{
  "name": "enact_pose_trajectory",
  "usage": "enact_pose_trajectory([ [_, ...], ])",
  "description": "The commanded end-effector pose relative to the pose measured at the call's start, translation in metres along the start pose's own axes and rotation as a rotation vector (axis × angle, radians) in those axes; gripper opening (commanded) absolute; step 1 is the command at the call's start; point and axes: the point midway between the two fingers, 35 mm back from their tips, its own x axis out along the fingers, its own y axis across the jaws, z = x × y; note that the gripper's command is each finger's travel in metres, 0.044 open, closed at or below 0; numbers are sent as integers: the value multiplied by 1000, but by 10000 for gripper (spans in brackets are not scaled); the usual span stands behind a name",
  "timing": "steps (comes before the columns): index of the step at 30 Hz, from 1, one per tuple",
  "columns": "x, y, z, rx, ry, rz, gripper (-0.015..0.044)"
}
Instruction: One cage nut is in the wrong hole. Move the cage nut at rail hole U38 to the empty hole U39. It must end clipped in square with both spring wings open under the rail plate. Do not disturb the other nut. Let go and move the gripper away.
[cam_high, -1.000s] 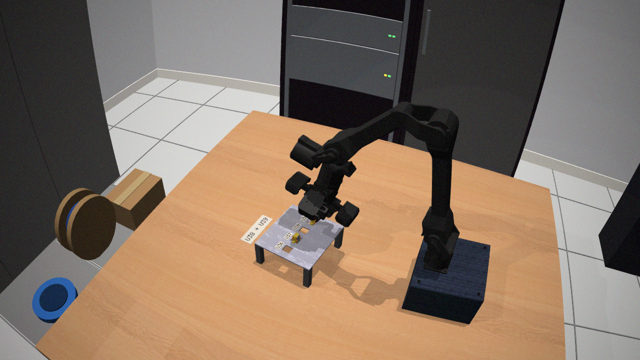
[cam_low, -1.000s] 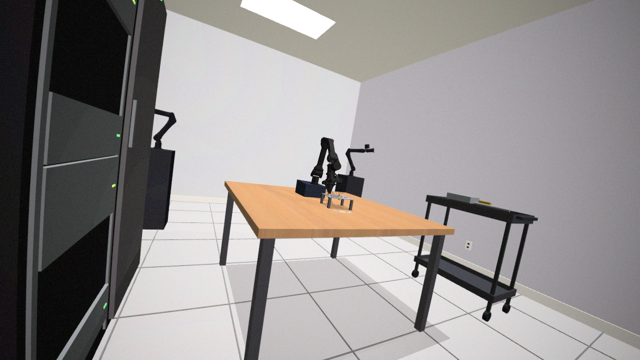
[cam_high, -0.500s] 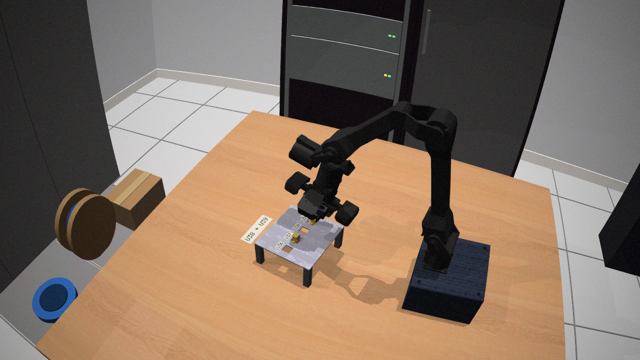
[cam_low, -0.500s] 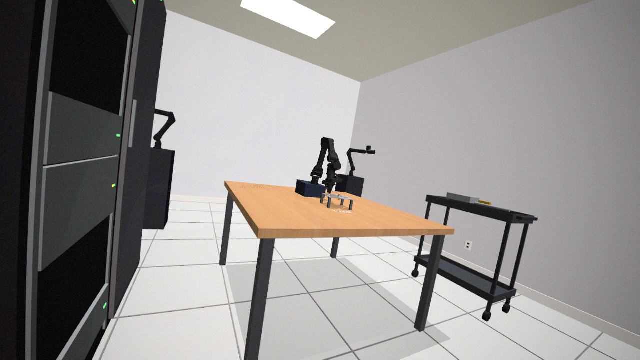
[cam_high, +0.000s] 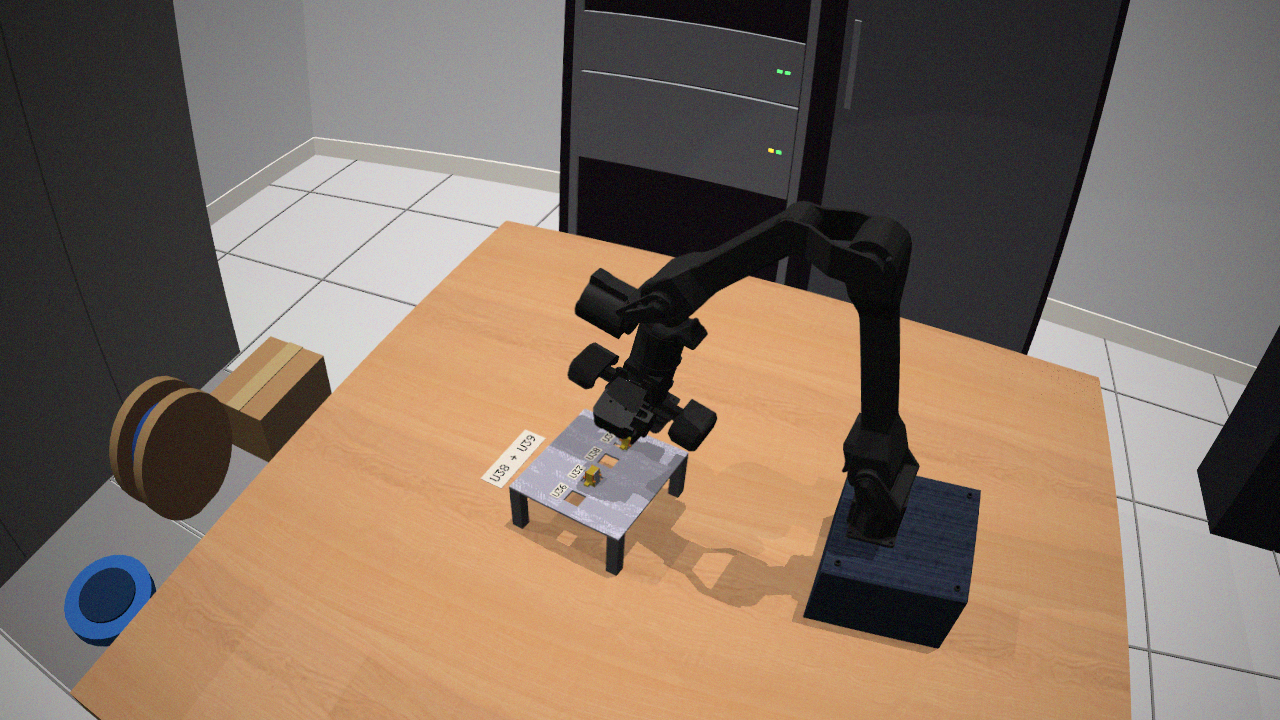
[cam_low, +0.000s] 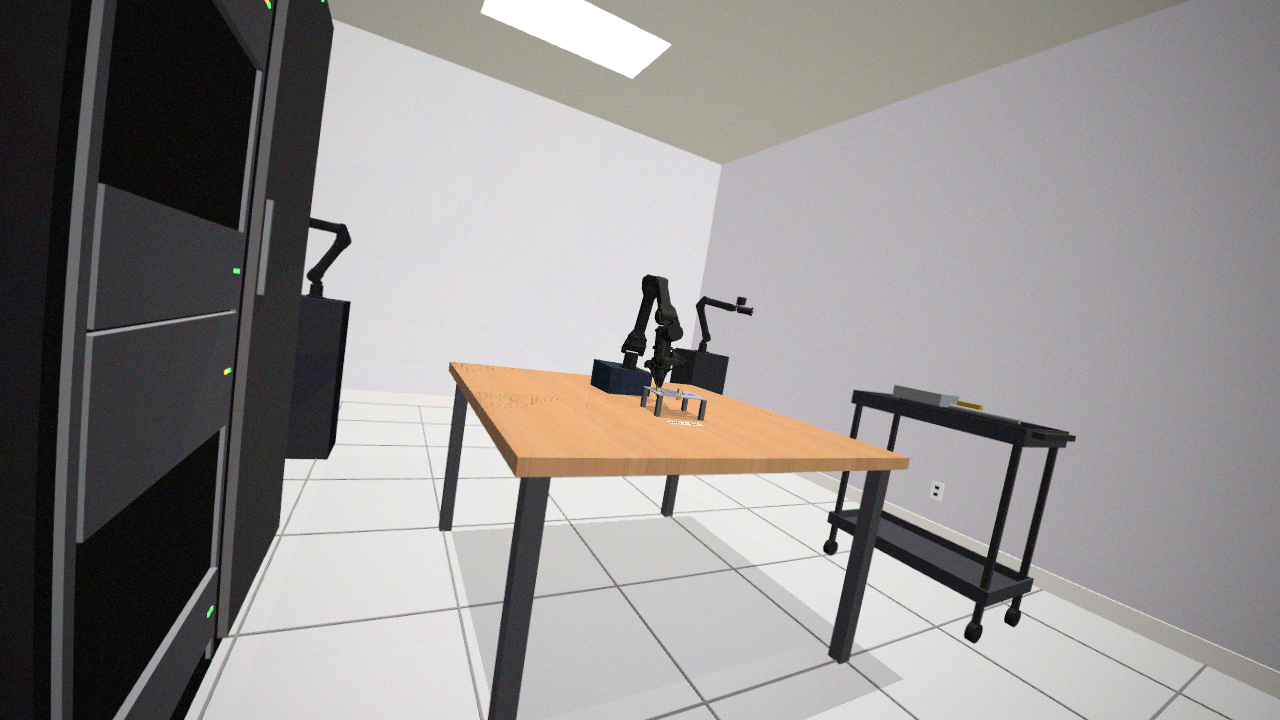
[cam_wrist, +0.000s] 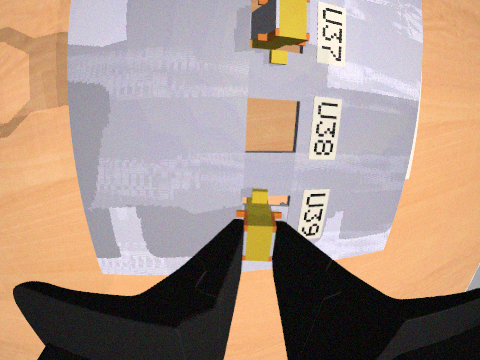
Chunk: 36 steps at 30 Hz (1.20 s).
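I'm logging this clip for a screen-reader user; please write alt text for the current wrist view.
Black gripper fingers grip a yellow cage nut at hole U39 of a grey rail plate. Hole U38 is empty; a second cage nut sits at U37.

Cage nuts (cam_high: 624, 442) (cam_wrist: 259, 237): yellow, orange edges. Rail plate (cam_high: 640, 501) (cam_wrist: 170, 125): mottled grey-lavender. Tool (cam_high: 626, 407) (cam_low: 660, 385) (cam_wrist: 258, 230): black. Tabletop (cam_high: 429, 573) (cam_low: 680, 447) (cam_wrist: 30, 200): orange-tan wood grain. Arm base (cam_high: 957, 514) (cam_low: 608, 377): streaked dark blue.
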Motion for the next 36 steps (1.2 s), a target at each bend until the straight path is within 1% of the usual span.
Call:
enact_pose_trajectory([
  [1,1,0,0,-4,3,7,33],
  [36,2,-1,-1,-4,3,36,33],
])
